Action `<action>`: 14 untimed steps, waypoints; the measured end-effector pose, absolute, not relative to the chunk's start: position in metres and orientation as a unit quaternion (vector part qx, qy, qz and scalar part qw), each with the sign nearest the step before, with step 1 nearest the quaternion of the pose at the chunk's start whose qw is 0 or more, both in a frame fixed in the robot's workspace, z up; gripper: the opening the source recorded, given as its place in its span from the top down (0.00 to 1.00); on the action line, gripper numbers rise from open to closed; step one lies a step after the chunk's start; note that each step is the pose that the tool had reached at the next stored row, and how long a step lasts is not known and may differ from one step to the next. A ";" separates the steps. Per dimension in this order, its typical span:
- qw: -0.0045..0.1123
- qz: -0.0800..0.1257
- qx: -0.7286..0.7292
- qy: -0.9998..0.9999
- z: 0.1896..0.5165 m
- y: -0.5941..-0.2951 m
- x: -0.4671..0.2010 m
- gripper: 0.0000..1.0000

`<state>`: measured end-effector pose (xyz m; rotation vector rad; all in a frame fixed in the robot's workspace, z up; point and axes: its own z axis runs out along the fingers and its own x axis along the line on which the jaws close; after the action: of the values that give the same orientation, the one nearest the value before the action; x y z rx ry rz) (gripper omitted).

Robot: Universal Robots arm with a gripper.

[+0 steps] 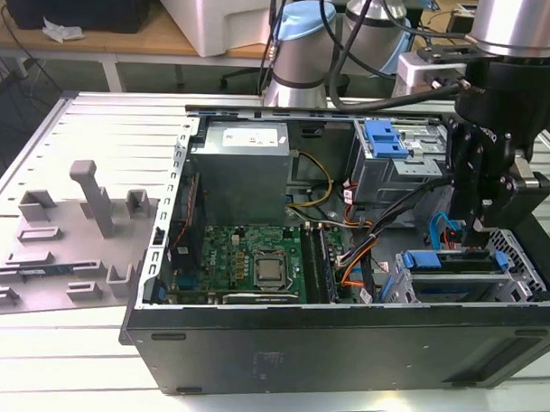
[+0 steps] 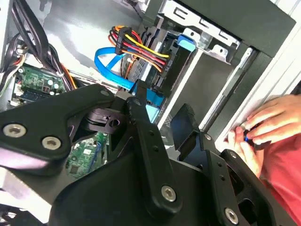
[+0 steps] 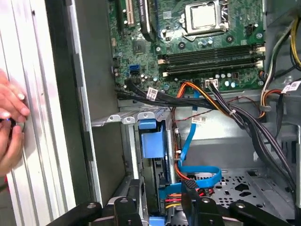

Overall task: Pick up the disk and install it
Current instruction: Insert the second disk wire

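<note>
The disk (image 1: 436, 261) sits on edge in the drive cage at the front of the open computer case (image 1: 342, 344), on the exterior view's right. Its blue carrier (image 3: 151, 139) shows between the cage's metal walls, and its black edge with a blue tab (image 2: 186, 41) runs into the slot. My gripper (image 1: 477, 238) hangs straight over the disk's rear end among the cables. Both wrist views show the gripper (image 2: 162, 110) (image 3: 162, 207) with its black fingers (image 2: 141, 117) apart on either side of the blue carrier end, open.
A person's hand (image 2: 263, 127) (image 3: 9, 122) rests on the slatted table just outside the case wall. Inside are the motherboard (image 1: 255, 255), a grey metal box (image 1: 245, 169), a blue bracket (image 1: 386, 138) and bundled cables (image 3: 221, 106). A grey fixture (image 1: 66, 244) lies on the exterior view's left.
</note>
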<state>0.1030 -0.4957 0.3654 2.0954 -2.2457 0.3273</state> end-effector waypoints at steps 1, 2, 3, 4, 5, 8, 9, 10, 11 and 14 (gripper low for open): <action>0.025 0.106 0.682 -0.723 0.365 -0.496 0.103 0.52; 0.021 0.101 0.683 -0.723 0.365 -0.496 0.103 0.52; 0.015 0.095 0.683 -0.724 0.365 -0.496 0.103 0.52; 0.003 0.082 0.683 -0.726 0.365 -0.496 0.103 0.52; -0.003 0.076 0.683 -0.727 0.365 -0.496 0.103 0.52; -0.005 0.073 0.683 -0.727 0.365 -0.497 0.104 0.52; -0.005 0.073 0.682 -0.727 0.365 -0.498 0.104 0.52; -0.005 0.073 0.682 -0.727 0.365 -0.499 0.105 0.52; -0.006 0.073 0.682 -0.727 0.365 -0.501 0.105 0.52; -0.008 0.070 0.681 -0.729 0.365 -0.504 0.107 0.52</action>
<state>0.1067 -0.5035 0.3652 2.1492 -2.3028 0.2207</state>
